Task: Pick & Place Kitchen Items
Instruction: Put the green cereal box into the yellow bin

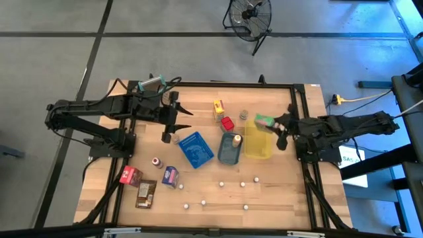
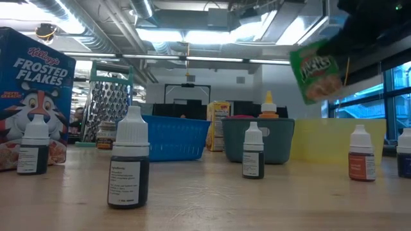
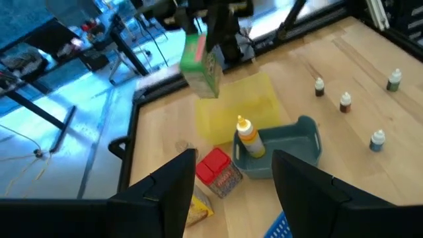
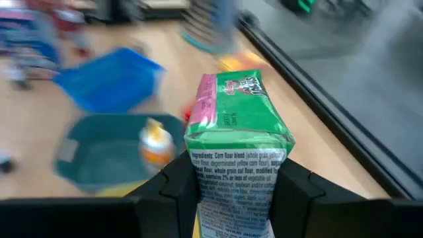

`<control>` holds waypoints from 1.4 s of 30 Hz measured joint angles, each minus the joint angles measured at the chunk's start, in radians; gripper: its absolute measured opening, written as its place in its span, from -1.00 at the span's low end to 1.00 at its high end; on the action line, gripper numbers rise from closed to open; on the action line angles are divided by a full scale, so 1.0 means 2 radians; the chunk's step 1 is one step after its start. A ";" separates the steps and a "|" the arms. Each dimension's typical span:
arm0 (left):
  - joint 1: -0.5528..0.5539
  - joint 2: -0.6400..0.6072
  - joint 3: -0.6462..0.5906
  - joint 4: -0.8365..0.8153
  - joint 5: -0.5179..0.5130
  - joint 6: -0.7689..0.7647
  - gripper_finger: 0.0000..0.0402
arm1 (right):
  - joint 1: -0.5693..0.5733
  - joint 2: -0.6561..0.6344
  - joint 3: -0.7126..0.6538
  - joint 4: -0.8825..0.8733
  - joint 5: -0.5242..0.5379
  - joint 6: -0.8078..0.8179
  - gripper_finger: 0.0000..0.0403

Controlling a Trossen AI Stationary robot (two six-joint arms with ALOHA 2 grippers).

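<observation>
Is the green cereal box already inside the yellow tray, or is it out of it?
Out. The right claw holds the green cereal box in the air above the yellow tray; the low view shows it hanging clear of the table.

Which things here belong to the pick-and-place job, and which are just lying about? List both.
Job:
green box, held by the right gripper
red box
yellow box
small bottles
Frosted Flakes box

Lying about:
fan
grater

Between the right gripper's [image 4: 231, 192] fingers, the green cereal box's [image 4: 236, 135] lower end runs off the picture's edge. Beyond it, the teal tray [image 4: 99, 158] and blue basket [image 4: 109, 79] are blurred.
</observation>
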 joint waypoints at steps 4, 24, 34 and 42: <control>0.000 0.009 0.000 -0.005 0.000 0.000 -0.02 | -0.020 0.001 -0.025 0.036 -0.008 -0.025 -0.30; 0.000 0.021 0.000 0.001 -0.008 0.000 -0.02 | -0.143 0.000 -0.216 0.297 -0.141 -0.020 -0.30; 0.000 0.021 0.000 0.001 -0.008 0.000 -0.02 | -0.178 0.001 -0.238 0.310 -0.143 -0.006 -0.31; 0.000 0.021 0.000 0.001 -0.008 0.000 -0.02 | -0.180 0.002 -0.238 0.295 -0.142 0.010 -0.31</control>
